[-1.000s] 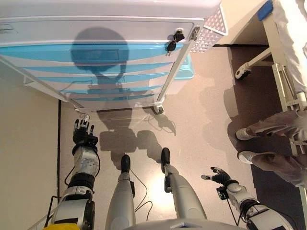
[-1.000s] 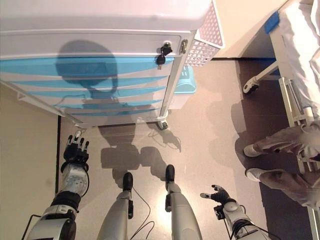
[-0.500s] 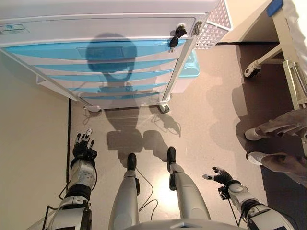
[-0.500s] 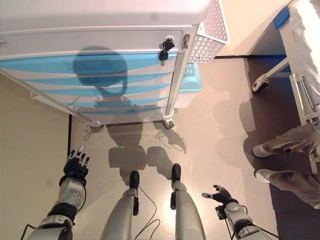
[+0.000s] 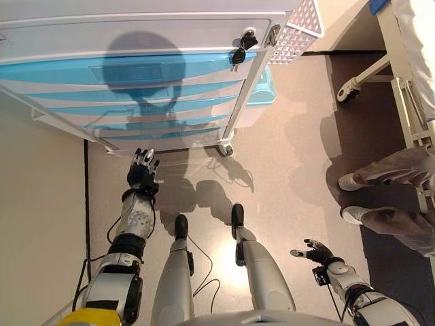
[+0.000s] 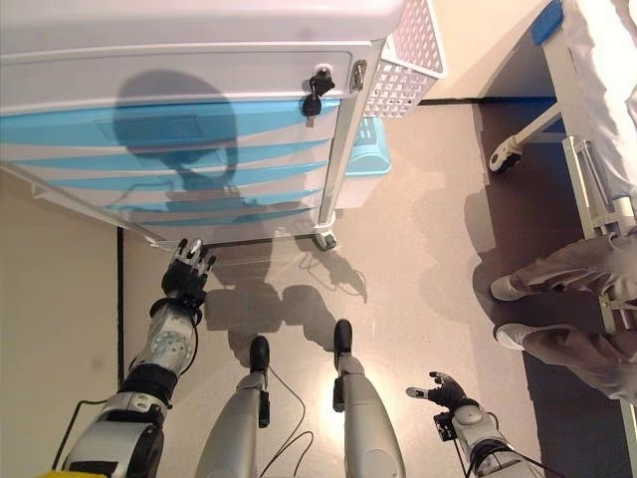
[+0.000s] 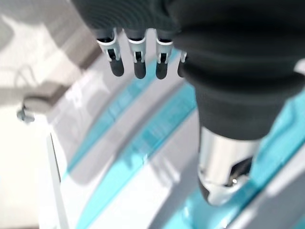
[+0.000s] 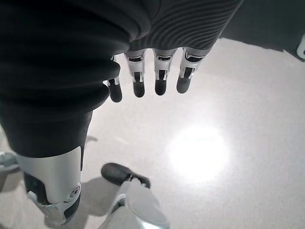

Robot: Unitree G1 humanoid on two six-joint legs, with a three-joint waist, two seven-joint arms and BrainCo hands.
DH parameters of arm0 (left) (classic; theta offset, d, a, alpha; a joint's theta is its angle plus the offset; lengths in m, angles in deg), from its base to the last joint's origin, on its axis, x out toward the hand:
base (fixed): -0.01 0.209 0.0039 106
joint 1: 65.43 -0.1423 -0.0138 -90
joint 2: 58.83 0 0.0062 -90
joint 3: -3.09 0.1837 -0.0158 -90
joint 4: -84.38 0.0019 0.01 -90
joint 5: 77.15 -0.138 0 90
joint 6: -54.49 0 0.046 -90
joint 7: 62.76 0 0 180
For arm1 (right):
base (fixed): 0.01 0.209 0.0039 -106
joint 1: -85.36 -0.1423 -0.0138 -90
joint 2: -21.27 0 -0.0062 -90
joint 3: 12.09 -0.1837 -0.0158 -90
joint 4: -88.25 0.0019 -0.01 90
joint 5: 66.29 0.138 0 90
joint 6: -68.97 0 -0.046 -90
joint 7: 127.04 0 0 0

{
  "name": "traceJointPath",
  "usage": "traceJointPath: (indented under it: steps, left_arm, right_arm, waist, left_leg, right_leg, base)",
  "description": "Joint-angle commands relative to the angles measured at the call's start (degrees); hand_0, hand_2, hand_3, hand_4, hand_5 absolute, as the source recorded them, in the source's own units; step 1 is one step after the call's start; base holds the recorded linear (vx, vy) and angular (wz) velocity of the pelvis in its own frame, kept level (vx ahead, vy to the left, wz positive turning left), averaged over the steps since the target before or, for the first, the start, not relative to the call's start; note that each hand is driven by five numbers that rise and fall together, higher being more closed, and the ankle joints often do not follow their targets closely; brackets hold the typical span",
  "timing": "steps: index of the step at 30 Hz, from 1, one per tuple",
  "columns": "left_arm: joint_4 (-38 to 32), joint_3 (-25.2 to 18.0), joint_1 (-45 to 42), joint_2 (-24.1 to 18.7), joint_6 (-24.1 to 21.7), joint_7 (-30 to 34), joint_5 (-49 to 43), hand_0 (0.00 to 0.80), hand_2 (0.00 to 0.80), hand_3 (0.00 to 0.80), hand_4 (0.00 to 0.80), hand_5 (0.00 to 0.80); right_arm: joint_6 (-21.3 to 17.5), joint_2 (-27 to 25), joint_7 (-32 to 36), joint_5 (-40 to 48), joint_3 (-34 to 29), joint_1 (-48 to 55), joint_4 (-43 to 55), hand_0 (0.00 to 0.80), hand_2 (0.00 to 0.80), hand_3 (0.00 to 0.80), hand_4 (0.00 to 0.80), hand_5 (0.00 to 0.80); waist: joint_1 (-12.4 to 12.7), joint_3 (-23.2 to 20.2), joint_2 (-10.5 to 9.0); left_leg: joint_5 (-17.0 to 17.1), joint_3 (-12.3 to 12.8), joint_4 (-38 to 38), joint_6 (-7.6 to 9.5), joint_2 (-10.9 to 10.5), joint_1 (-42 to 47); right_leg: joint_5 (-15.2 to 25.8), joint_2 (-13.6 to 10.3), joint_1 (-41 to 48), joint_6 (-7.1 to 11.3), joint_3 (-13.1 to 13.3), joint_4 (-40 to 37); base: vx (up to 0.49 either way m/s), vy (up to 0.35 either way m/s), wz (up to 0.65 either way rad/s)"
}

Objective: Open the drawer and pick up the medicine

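Before the drawer cart (image 5: 136, 81): all blue drawers (image 5: 129, 71) closed, medicine out of sight.
Left hand (image 5: 143, 170) raised near the lowest drawers, fingers straight, holding nothing. Right hand (image 5: 316, 252) low over the floor (image 5: 285, 156), fingers relaxed, empty. White mesh basket (image 5: 296, 30) hangs on cart's side; contents hidden.

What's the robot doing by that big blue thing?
It stands in front of a cart with blue drawers, all shut. Its left hand reaches toward the lowest drawers, fingers straight, touching nothing yet. Its right hand hangs open at its side. No medicine shows. A person sits nearby on the right.
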Motion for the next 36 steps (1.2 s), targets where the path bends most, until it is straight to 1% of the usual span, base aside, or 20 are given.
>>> traceJointPath:
  steps: [1,5,12,19,27,36]
  left_arm:
    - [-3.6,0.5,1.4,-1.3,-2.2,1.2,1.2,0.000,0.000,0.000,0.000,0.000]
    - [-5.2,1.3,2.2,-1.3,-2.4,1.2,1.2,0.000,0.000,0.000,0.000,0.000]
    - [-9.1,2.4,6.2,-3.0,-3.6,0.8,2.1,0.000,0.000,0.000,0.000,0.000]
    - [-9.5,2.3,8.8,-4.4,-4.4,0.9,2.9,0.000,0.000,0.000,0.000,0.000]
    - [-9.3,2.0,11.1,-6.0,-5.1,0.8,3.6,0.000,0.000,0.000,0.000,0.000]
    - [-8.9,1.8,11.6,-6.7,-5.0,1.0,3.7,0.000,0.000,0.000,0.000,0.000]
  right_arm:
    - [0.3,-2.0,0.0,0.5,2.4,1.1,-0.5,0.000,0.000,0.000,0.000,0.000]
    - [0.3,-2.3,0.3,0.3,2.6,1.2,-0.4,0.000,0.000,0.000,0.000,0.000]
    - [0.3,-2.6,0.6,-0.2,3.1,1.1,-0.5,0.000,0.000,0.000,0.000,0.000]
    - [0.3,-3.1,1.1,-0.5,3.3,1.2,-0.5,0.000,0.000,0.000,0.000,0.000]
    - [0.2,-3.5,1.4,-0.4,3.6,1.2,-0.4,0.000,0.000,0.000,0.000,0.000]
    - [0.3,-3.5,1.5,-0.6,3.7,1.3,-0.4,0.000,0.000,0.000,0.000,0.000]
  waist:
    - [-0.1,-2.5,-1.08]
    - [-0.3,-2.6,-1.04]
    - [-0.8,-3.2,-1.03]
    - [-1.2,-3.7,-1.17]
    - [-1.5,-3.9,-1.81]
    - [-1.6,-4.1,-2.11]
  left_leg:
    - [-1.8,-2.5,3.8,2.17,-2.6,-5.3]
    - [-1.9,-2.3,3.9,2.21,-2.5,-5.3]
    - [-1.8,-2.3,3.9,2.19,-2.6,-5.6]
    - [-1.9,-2.3,3.8,2.14,-2.5,-5.8]
    - [-1.9,-2.4,3.8,2.04,-2.3,-5.9]
    - [-2.0,-2.3,4.1,2.02,-2.4,-6.2]
  right_leg:
    - [-0.5,-0.1,0.3,2.11,-1.5,1.8]
    - [-0.5,0.0,0.2,2.07,-1.4,1.9]
    - [-0.4,0.1,0.1,2.14,-1.3,1.6]
    - [-0.4,0.2,-0.1,2.15,-1.2,1.6]
    - [-0.4,0.2,-0.2,2.25,-1.3,1.5]
    - [-0.4,0.2,-0.2,2.25,-1.2,1.7]
  base:
    - [0.000,0.000,0.00]
    - [0.000,0.000,0.00]
    - [0.000,0.000,0.00]
    - [0.000,0.000,0.00]
    - [0.000,0.000,0.00]
    - [0.000,0.000,0.00]
